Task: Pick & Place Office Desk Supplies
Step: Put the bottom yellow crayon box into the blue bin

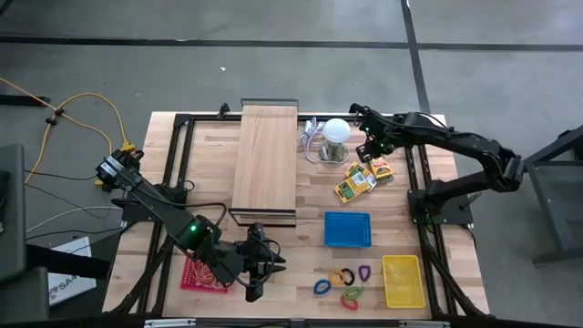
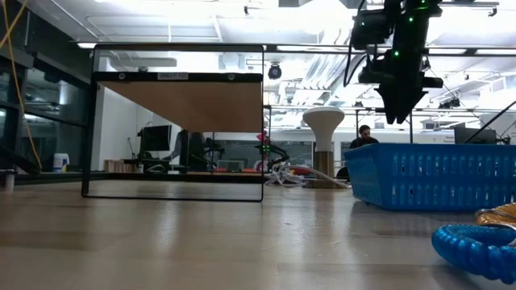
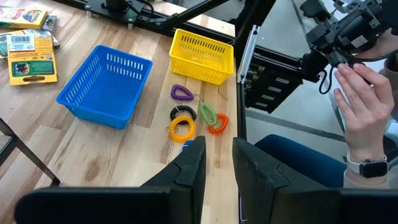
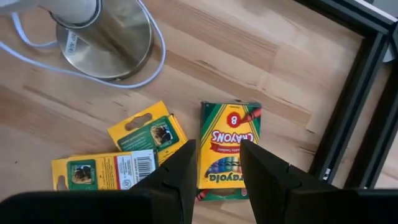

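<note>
Right now the right gripper [image 4: 214, 163] hangs over the crayon box [image 4: 227, 147] in the upper right of the high view, fingers apart with nothing between them, box lying flat on the desk [image 1: 273, 241] just beside two yellow packs [image 1: 355, 185]. Left gripper [image 3: 217, 163] sits lower centre in the high view, fingers apart and empty, pointing toward the loop clips [image 3: 198, 117] near the yellow basket [image 3: 200, 56] and blue basket [image 3: 104, 84]. Risk, as I judge it: the crayon box lies flat, so the fingers could skid off its edges or nudge the neighbouring pack. The lamp base [image 4: 104, 37] and its cable lie near and could snag. A person's hand [image 3: 364, 106] shows beyond the desk edge.
</note>
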You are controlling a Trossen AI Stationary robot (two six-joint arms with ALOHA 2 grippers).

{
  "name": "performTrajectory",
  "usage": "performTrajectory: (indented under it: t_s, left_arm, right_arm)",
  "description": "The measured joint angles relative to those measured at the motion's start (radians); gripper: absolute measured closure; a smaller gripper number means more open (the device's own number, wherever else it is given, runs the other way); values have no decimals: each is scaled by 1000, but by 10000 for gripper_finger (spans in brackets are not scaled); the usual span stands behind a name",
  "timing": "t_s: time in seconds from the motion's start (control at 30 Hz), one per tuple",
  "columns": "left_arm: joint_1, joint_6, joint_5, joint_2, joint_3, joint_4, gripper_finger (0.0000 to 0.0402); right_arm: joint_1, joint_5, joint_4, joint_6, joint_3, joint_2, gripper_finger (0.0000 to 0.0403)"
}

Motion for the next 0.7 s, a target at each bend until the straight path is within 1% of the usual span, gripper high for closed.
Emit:
performTrajectory:
  t_s: [0.33, 0.7]
  left_arm:
    - [0, 0, 0, 0, 0, 0, 325]
    - [0, 0, 0, 0, 0, 0, 325]
  right_arm:
    - [0, -4, -5, 7, 0, 1, 292]
    - [0, 5, -6, 8, 0, 60, 292]
